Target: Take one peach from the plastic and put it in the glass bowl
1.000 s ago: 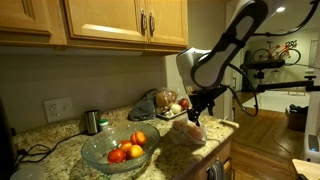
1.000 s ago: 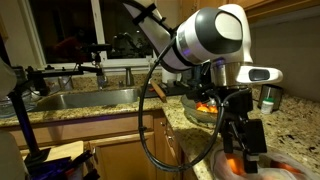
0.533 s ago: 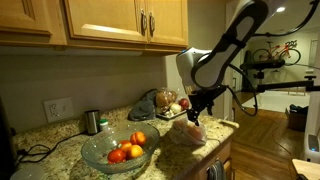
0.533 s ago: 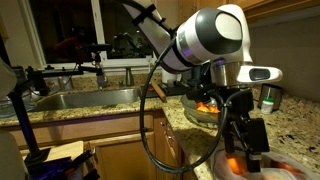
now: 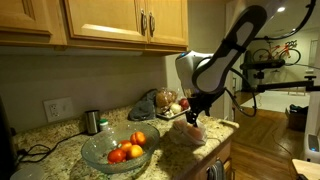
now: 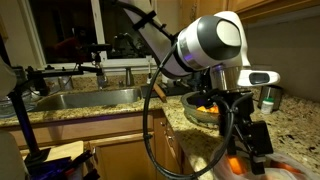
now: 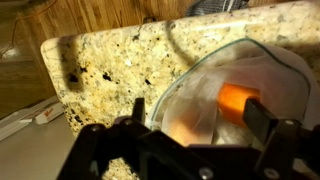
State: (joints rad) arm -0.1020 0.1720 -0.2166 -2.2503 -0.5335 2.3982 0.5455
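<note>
The plastic (image 5: 189, 137) lies on the granite counter near its edge. Through its film in the wrist view (image 7: 255, 68) a bright orange peach (image 7: 237, 98) shows, with a dimmer one (image 7: 183, 122) beside it. My gripper (image 7: 198, 120) hangs open just above the bag, one finger on each side of the fruit; the right finger (image 7: 263, 118) stands next to the bright peach. In both exterior views the gripper (image 5: 195, 114) (image 6: 246, 152) points down at the bag, and the peach (image 6: 233, 163) glows beneath it. The glass bowl (image 5: 92, 153) holds several peaches (image 5: 128, 151).
A small steel cup (image 5: 92, 121) stands by the wall behind the bowl. A bagged heap of produce (image 5: 165, 101) sits at the back. The counter edge (image 7: 60, 95) drops off close to the bag. A sink (image 6: 85, 98) lies farther along the counter.
The gripper has sunk a little closer to the bag and stays open. The bag and the fruit have not moved.
</note>
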